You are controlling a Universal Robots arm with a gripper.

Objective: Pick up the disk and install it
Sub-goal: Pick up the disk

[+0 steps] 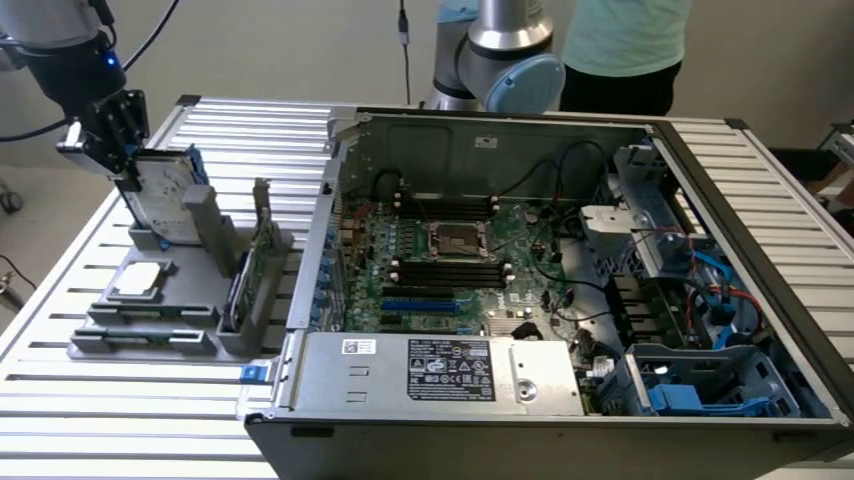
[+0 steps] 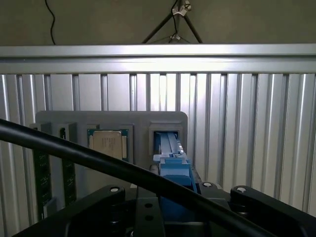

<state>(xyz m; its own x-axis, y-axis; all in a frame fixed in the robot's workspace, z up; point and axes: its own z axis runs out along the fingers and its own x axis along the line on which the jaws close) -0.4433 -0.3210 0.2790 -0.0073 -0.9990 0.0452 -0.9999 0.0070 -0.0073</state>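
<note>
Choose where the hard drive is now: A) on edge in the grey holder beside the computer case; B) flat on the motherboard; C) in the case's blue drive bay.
A: the hard drive stands on edge in the grey holder on the exterior view's left of the computer case, the claw at its top edge.

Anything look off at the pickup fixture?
Nothing spilled or damaged. The disk stands on edge in the grey fixture and appears to lean off vertical, with the end effector at its top edge. A black cable drapes across the wrist view.
</note>
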